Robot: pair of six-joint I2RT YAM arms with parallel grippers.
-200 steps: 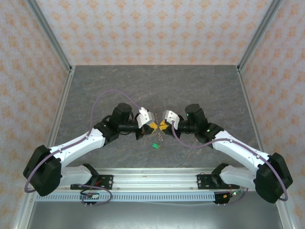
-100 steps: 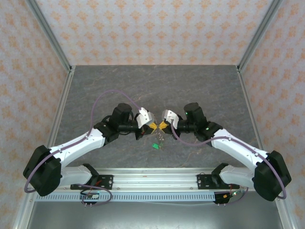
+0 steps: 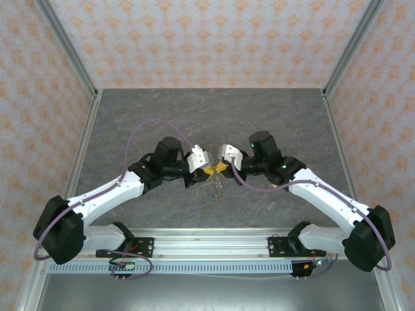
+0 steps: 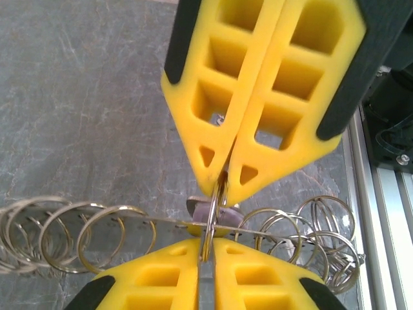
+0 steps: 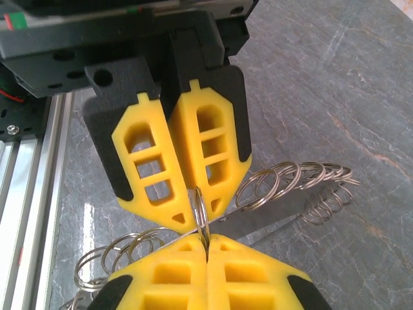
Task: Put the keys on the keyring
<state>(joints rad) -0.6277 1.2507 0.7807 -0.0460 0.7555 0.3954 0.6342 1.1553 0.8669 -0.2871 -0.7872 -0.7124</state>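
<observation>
- The left gripper [image 3: 209,171] and the right gripper [image 3: 221,169], both with yellow fingers pierced by cut-out windows, meet tip to tip over the middle of the grey marbled table [image 3: 272,116].
- The keyring [image 4: 207,227], a thin silver wire ring seen edge-on, stands between them where the four fingertips converge.
- The left gripper's jaws are slightly open around one arc of the keyring. Its two fingers are slightly apart, with only the wire in the slit between them.
- The right gripper's jaws are squeezed together, pinching the opposite arc of the same ring.
- A flat silver metal strip [image 5: 271,213] runs crosswise just behind the pinched ring.
- Many round silver wire rings [image 4: 64,226] loop around the strip on either side of the fingertips.
- A small dull-grey rounded piece [image 4: 197,208] sits against the keyring, right at the right gripper's tips. Whether it is one of the keys cannot be told.
- From above, the bunch of rings shows as a pale tangle just below the fingertips. It is too small to tell whether it touches the table.
</observation>
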